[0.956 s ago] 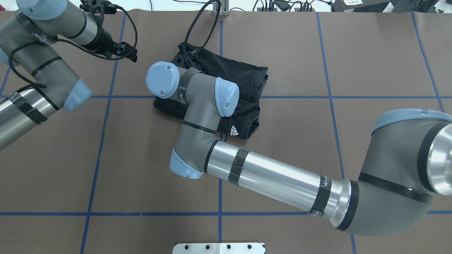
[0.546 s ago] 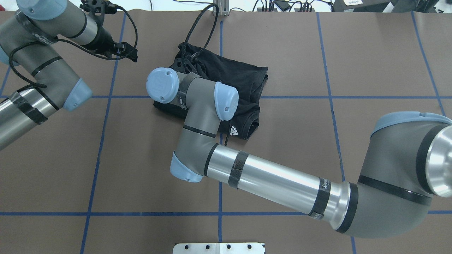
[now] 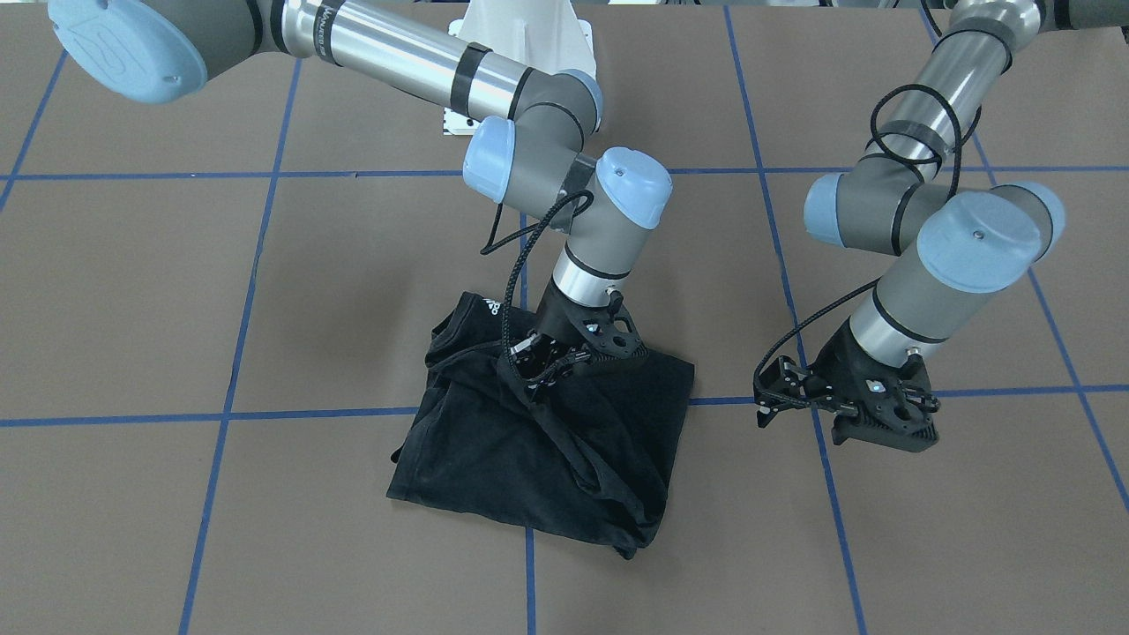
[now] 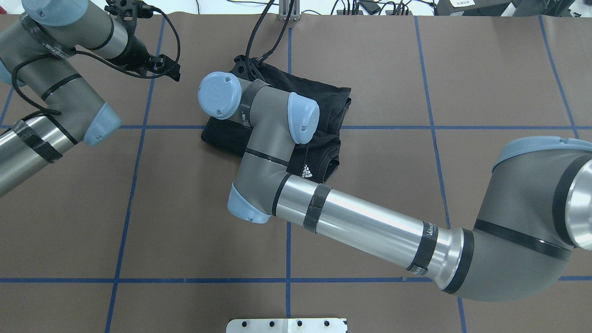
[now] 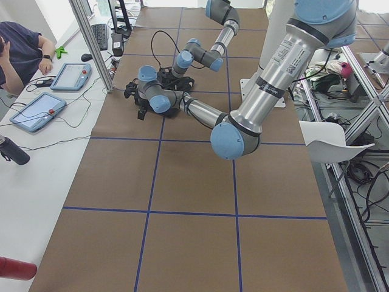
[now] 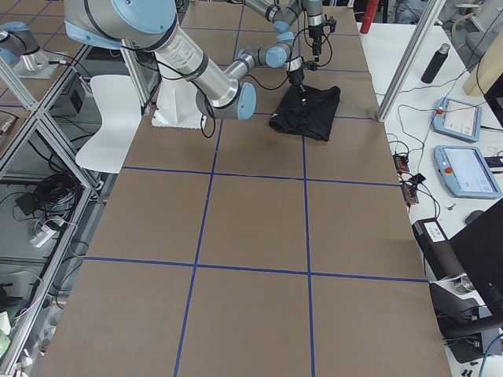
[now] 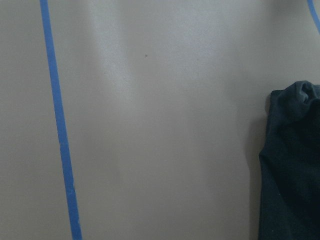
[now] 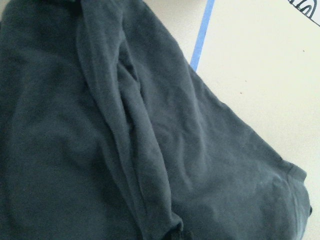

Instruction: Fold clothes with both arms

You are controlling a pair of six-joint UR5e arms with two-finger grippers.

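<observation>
The black T-shirt [image 3: 547,459] lies folded into a rumpled bundle on the brown table; it also shows in the overhead view [image 4: 326,99]. Its small white collar mark [image 4: 306,172] faces up, and the ringed logo is hidden. My right gripper [image 3: 542,363] is down on the bundle's near part and looks shut on a raised ridge of cloth. The right wrist view shows mostly that ridged cloth [image 8: 125,130]. My left gripper [image 3: 882,428] hovers beside the shirt, apart from it, and looks open and empty. The left wrist view shows the shirt's edge [image 7: 292,170].
Blue tape lines [image 4: 289,231] mark a grid on the table. A white base plate [image 4: 286,325] sits at the near edge. Cables and boxes [image 4: 370,7] line the far edge. An operator [image 5: 21,48] sits by tablets at a side desk.
My right wrist has shifted a little toward the far side and to the right over the shirt, and its cable has straightened. The left arm has not moved.
</observation>
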